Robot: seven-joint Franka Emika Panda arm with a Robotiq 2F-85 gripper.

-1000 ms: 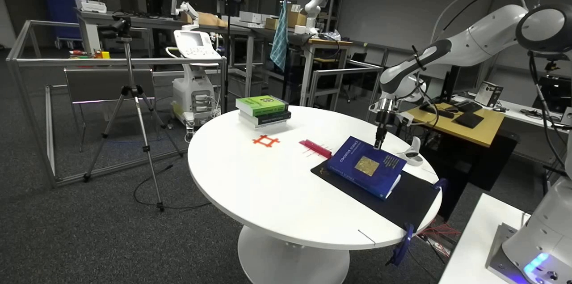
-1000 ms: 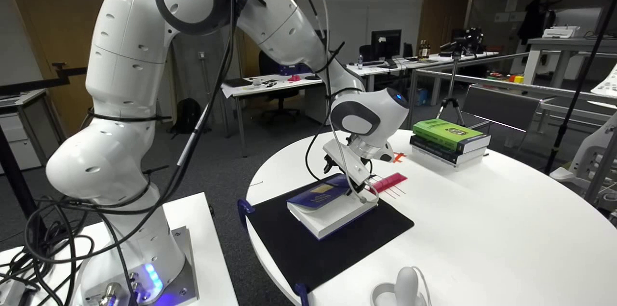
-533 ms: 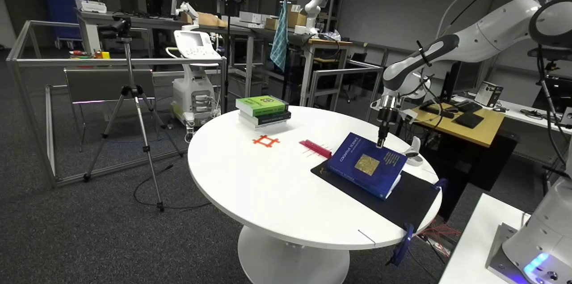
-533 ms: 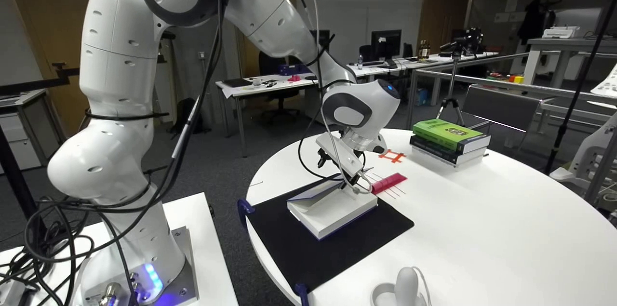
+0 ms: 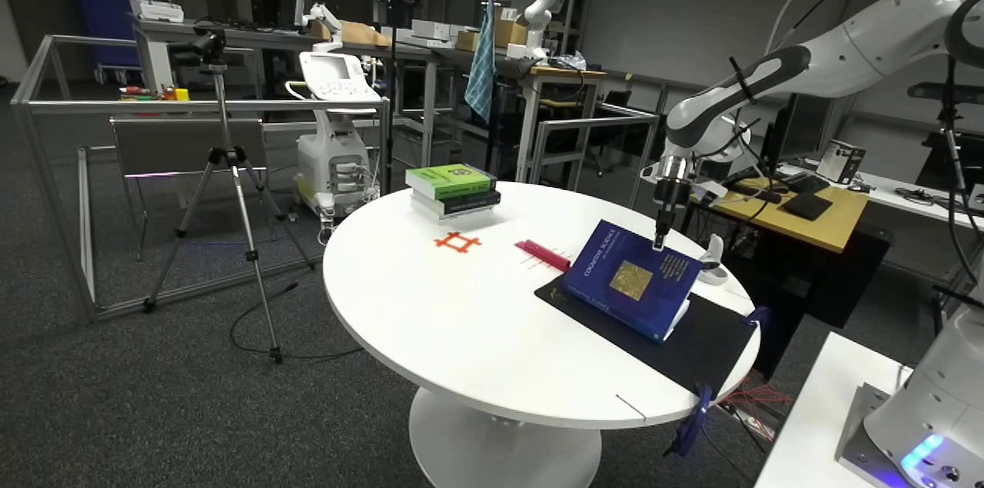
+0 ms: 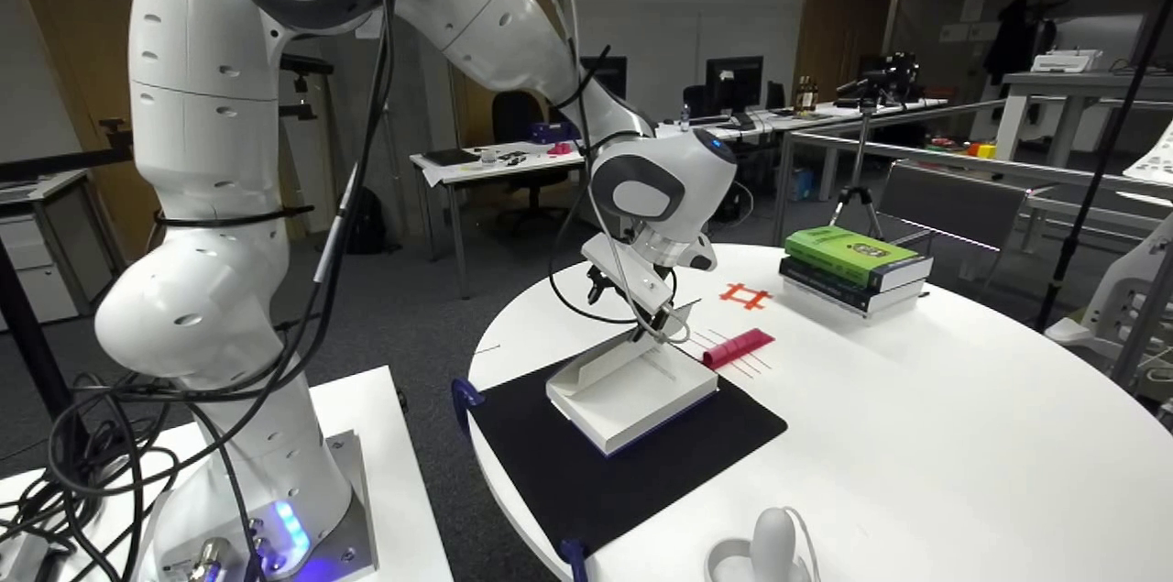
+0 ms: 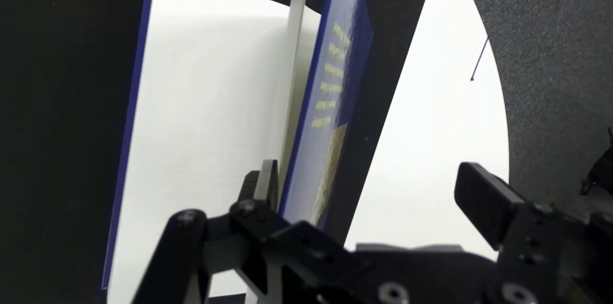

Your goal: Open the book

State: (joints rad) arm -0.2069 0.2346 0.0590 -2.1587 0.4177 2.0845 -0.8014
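Note:
The book (image 5: 600,284) lies on a black mat with its navy cover lifted at a slant. In an exterior view its white pages (image 6: 641,394) lie bare. My gripper (image 5: 659,242) is at the cover's raised edge. In the wrist view the gripper (image 7: 368,174) is open, its fingers wide apart. One of the fingers (image 7: 266,182) is on the page side of the lifted cover (image 7: 330,79), close against it; contact is hard to tell. The other finger is out past the cover, touching nothing. A loose leaf (image 7: 297,7) stands up beside the cover.
The black mat (image 6: 586,499) is held by blue clamps (image 6: 465,394) at the round table's edge. A green-topped book stack (image 5: 450,184), a red strip (image 5: 544,253) and an orange frame (image 5: 457,242) lie beyond. A white controller (image 6: 774,545) rests near the edge.
My gripper has moved up and back toward the robot's base. The cover has risen with it to a steeper slant, and more of the white pages shows. The other things have not moved.

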